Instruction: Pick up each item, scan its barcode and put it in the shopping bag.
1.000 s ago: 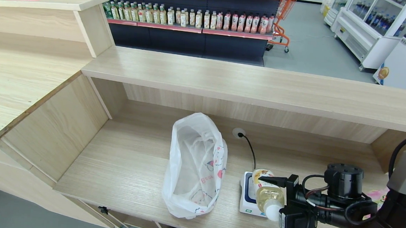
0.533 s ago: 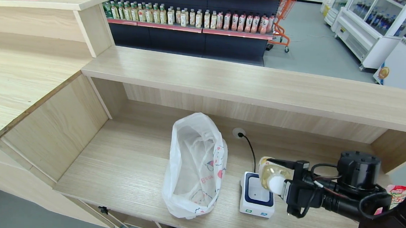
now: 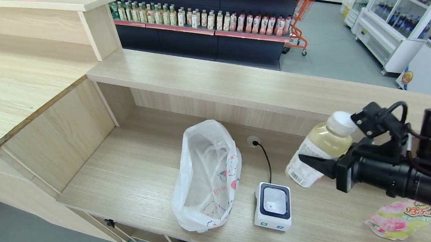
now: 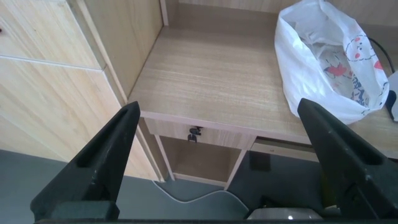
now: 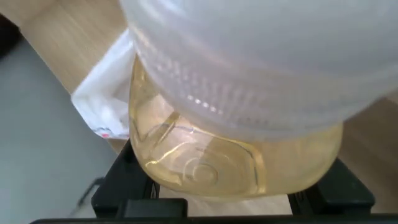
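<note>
Holding bottle (image 3: 321, 153) aloft: right fingers (image 3: 316, 165) clamped on its body, barcode end tilted low, up and right of scanner (image 3: 273, 205), likely for bagging. Bag (image 3: 207, 177) open on counter (image 3: 139, 176). Left fingers (image 4: 102, 162) wide, empty.

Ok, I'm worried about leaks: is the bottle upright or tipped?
Tipped. The bottle leans in the right gripper, white cap highest and toward the right, label end lower, above the counter.

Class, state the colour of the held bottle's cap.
White cap on the bottle, clearest in the head view.
</note>
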Robot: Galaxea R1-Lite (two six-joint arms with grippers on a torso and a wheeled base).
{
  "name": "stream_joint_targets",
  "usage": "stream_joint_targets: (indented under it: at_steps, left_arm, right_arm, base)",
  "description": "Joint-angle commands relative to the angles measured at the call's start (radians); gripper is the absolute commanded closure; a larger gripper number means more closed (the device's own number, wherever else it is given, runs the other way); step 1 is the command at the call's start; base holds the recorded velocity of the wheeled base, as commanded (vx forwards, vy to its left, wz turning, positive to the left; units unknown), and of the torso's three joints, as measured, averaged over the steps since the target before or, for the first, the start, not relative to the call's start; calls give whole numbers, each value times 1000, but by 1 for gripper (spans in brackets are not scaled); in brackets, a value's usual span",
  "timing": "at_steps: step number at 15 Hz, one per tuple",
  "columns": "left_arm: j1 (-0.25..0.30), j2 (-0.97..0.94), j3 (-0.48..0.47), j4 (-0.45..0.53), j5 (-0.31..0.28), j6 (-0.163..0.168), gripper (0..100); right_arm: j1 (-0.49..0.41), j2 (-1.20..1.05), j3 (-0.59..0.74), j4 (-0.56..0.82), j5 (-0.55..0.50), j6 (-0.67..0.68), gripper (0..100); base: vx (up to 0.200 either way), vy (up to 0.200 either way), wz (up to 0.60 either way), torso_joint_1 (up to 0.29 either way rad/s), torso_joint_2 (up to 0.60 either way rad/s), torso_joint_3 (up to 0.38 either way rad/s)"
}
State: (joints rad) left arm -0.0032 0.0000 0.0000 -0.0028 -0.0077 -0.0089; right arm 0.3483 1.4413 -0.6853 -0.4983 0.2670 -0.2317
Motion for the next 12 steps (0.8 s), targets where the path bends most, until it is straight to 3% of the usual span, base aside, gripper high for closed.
stream_joint_targets:
  at_steps: [1,7,9,11,12]
  left_arm:
    - [0,2,0,0,0,0,0]
    - [0,0,0,0,0,6,0]
    - [0,0,0,0,0,7,0]
    - [0,0,0,0,0,6,0]
    - [0,0,0,0,0,6,0]
  right_arm:
    - [3,-101,-3,12,-2,97,100]
    - [6,-39,90,-17,51,172,100]
    - [1,71,125,-183,52,198,100]
    - [-15,149,127,-281,66,203,100]
    - [-42,246,127,-402,130,198,100]
  base:
    - [0,200,0,-7,-2,-7]
    - [0,200,0,5,6,2]
    - [0,200,0,5,2,5]
    - [0,0,0,0,0,0]
    - [0,0,0,0,0,0]
